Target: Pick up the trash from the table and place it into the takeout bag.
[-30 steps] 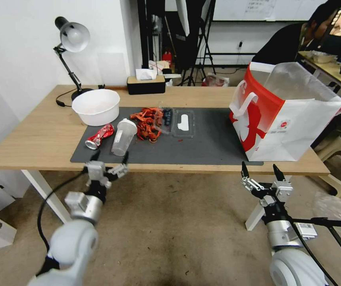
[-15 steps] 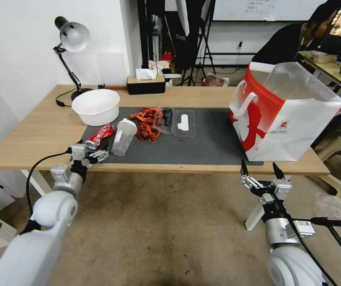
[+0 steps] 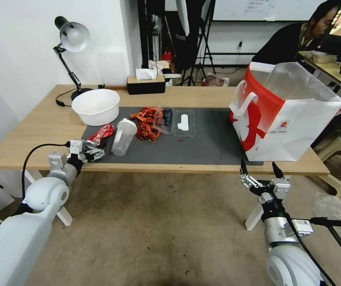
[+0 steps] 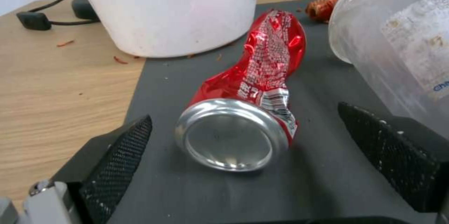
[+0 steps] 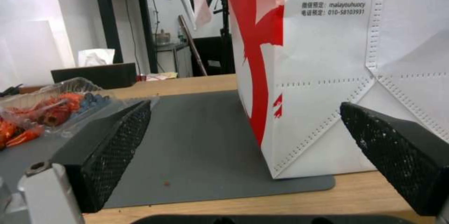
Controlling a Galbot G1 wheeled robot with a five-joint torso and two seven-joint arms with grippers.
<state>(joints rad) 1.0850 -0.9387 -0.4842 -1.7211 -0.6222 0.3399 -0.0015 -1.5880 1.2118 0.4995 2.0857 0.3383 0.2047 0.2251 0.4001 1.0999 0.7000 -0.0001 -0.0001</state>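
Left end effector point(image 4: 243, 146) spread wide around crushed red aluminium can point(image 4: 255, 87) lying on dark grey mat point(image 4: 327, 182) of worktop. Light, dented, slippery; pinch mid-body. Right end effector point(image 3: 259, 174) released, idle.

Can point(image 3: 99, 136) left of shaker cup point(image 3: 123, 136); takeout bag point(image 3: 284, 119) far right.

By my right claw, the takeout bag point(image 5: 327, 76) printed "malayouhuocy" and "010-58103931" after Chinese characters, by my left, shaker cup point(image 4: 411, 48) label too cropped to read
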